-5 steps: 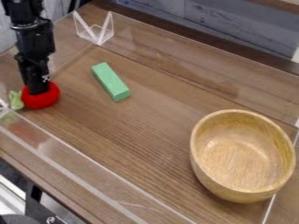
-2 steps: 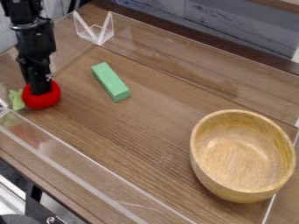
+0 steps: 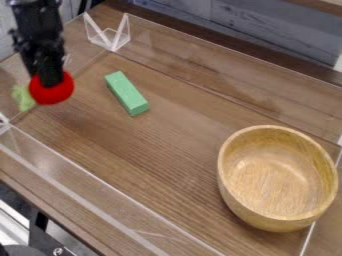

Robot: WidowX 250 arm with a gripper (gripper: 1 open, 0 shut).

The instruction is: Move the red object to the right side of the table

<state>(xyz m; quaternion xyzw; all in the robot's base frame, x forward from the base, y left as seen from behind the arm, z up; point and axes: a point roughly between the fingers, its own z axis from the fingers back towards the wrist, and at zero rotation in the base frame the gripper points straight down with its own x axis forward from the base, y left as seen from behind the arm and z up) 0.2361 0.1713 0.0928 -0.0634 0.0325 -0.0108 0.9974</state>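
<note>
Pincer is clenched on the red object, holding it just clear of the table near the left edge, its green tuft apparently poking left, though that part is blurred. Carrying is the step in hand; next comes a sideways run past the green block toward the wooden bowl.

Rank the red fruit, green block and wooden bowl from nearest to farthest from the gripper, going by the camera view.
1. red fruit: in the gripper, far left.
2. green block: just to its right.
3. wooden bowl: far right, near corner.
</note>
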